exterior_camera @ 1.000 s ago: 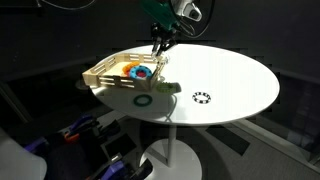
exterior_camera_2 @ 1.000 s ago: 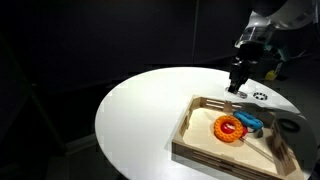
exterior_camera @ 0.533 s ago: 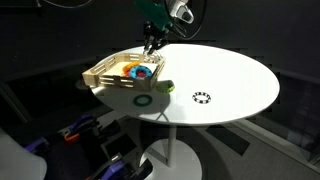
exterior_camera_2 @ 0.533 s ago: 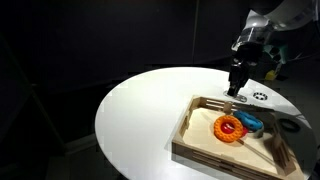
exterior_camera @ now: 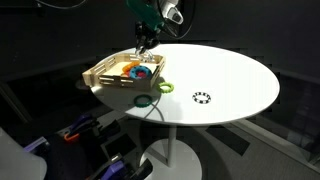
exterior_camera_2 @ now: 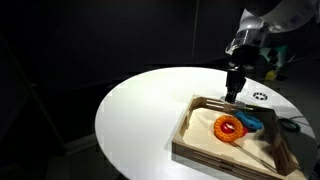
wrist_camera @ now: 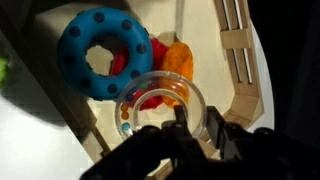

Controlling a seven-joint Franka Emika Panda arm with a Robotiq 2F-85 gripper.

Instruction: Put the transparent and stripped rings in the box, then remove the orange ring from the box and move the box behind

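Observation:
My gripper (wrist_camera: 198, 130) is shut on the rim of the transparent ring (wrist_camera: 160, 105), which has coloured beads inside, and holds it over the wooden box (wrist_camera: 235, 50). In the box lie a blue ring (wrist_camera: 103, 52) and an orange ring (wrist_camera: 178, 62). In both exterior views the gripper (exterior_camera: 143, 42) (exterior_camera_2: 233, 92) hangs over the box (exterior_camera: 105, 75) (exterior_camera_2: 195, 135). The orange ring (exterior_camera_2: 230, 128) and blue ring (exterior_camera_2: 250, 121) show inside it. The striped ring (exterior_camera: 202, 98) (exterior_camera_2: 261, 97) lies on the white round table, apart from the box.
A small green ring (exterior_camera: 166, 87) lies on the table beside the box. A dark ring (exterior_camera: 148, 101) lies near the table's edge by the box. The round table (exterior_camera: 240, 80) drops off into dark surroundings on all sides.
My gripper has moved with the transparent ring from beside the box's corner to over the box. The other rings have not moved.

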